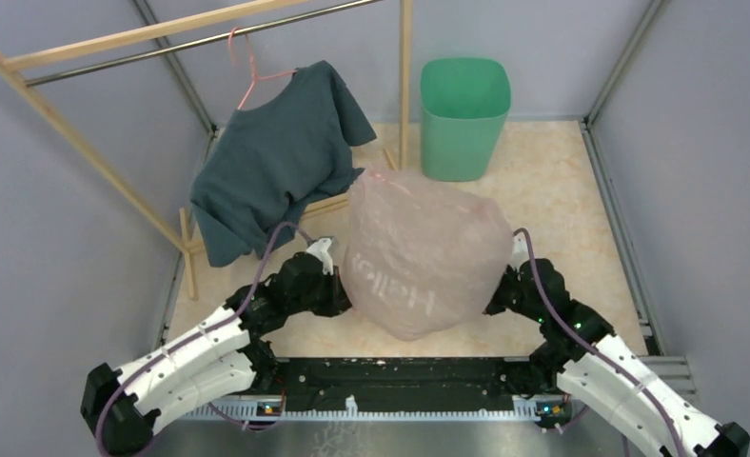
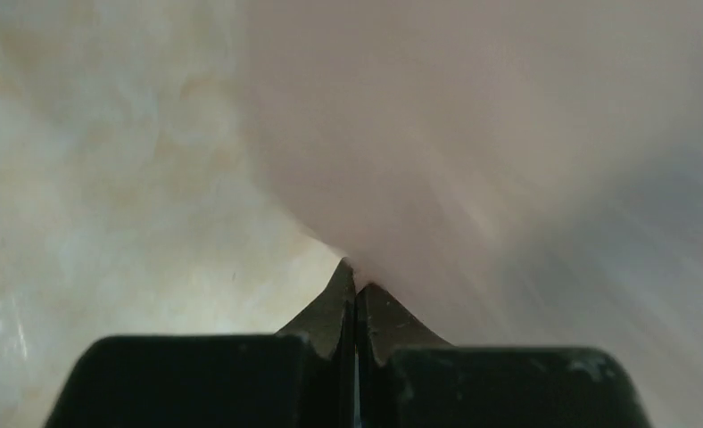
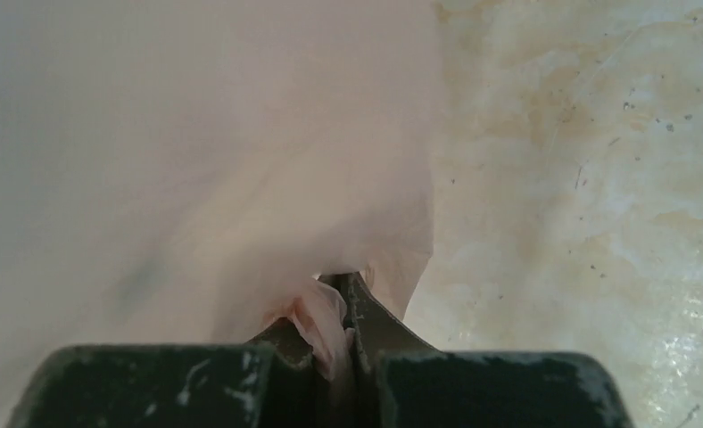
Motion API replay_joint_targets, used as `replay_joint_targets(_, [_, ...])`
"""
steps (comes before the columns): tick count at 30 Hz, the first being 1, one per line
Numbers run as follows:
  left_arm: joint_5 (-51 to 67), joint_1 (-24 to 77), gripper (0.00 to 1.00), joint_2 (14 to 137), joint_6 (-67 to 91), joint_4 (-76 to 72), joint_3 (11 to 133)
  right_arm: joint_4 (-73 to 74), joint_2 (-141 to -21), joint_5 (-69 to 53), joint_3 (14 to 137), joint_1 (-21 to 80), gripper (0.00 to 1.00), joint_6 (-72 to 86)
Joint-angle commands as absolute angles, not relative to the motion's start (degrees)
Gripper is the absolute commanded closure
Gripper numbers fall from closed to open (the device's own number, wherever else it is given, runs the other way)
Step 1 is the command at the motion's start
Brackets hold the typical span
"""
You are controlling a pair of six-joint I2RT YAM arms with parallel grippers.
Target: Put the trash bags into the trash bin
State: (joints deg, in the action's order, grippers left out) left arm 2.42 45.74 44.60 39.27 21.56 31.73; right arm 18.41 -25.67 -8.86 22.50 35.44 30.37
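Here, both arms are holding the pale-pink trash bag (image 1: 419,257) puffed up between them over the middle of the worktop, closer to its near edge. The left gripper (image 2: 355,283) is clamping the film with its fingers pressed together. The right gripper (image 3: 341,290) is pinching a bunched fold (pink plastic is showing between its tips). The mint-green trash bin (image 1: 464,119) is standing upright at the far edge, beyond the bag. A teal shirt (image 1: 276,167) is hanging from the wooden rack (image 1: 114,38) toward the far-left corner.
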Motion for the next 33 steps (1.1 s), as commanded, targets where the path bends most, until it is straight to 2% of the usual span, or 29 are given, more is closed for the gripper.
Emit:
replay_joint_targets(1, [7.0,45.8,1.00,36.5,39.5,17.9,41.3,17.4,-24.3,-8.7,37.5,35.2,1.00,30.5])
replay_joint_targets(6, [13.6,45.8,1.00,44.5,29.9,22.0,75.3,27.3,-39.0,-9.9,72.4,35.2,1.00,19.1])
replay_joint_targets(8, [14.0,45.8,1.00,44.5,30.0,19.6,79.6,24.0,-38.4,-11.3,77.4,35.2,1.00,19.5])
replay_joint_targets(11, [6.0,45.7,1.00,40.1,30.9,16.3,72.5,18.0,-33.8,-10.1,71.4,35.2,1.00,20.4])
replay_joint_targets(14, [-4.8,45.8,1.00,36.3,37.3,18.6,56.4,19.2,-29.8,-5.3,55.4,35.2,1.00,23.1])
replay_joint_targets(18, [1.4,45.8,1.00,35.3,42.4,22.8,39.2,14.6,-20.5,-12.5,24.0,35.2,1.00,36.1])
replay_joint_targets(20, [4.6,45.7,1.00,34.0,43.0,23.3,35.9,12.5,-14.4,-14.2,19.7,35.2,1.00,41.1])
replay_joint_targets(23, [5.9,45.8,1.00,33.4,40.6,22.6,39.4,17.8,-13.1,-7.4,28.9,35.2,1.00,37.3])
replay_joint_targets(29, [7.6,45.8,1.00,41.4,33.1,27.4,64.9,30.1,-32.3,-6.6,59.2,35.2,1.00,22.4])
replay_joint_targets(31, [7.5,45.8,1.00,41.2,33.6,27.6,66.6,31.4,-32.8,-6.6,62.0,35.2,1.00,21.9])
replay_joint_targets(33, [4.4,45.8,1.00,38.4,35.9,27.5,62.4,30.2,-30.7,-5.9,58.1,35.2,1.00,22.9])
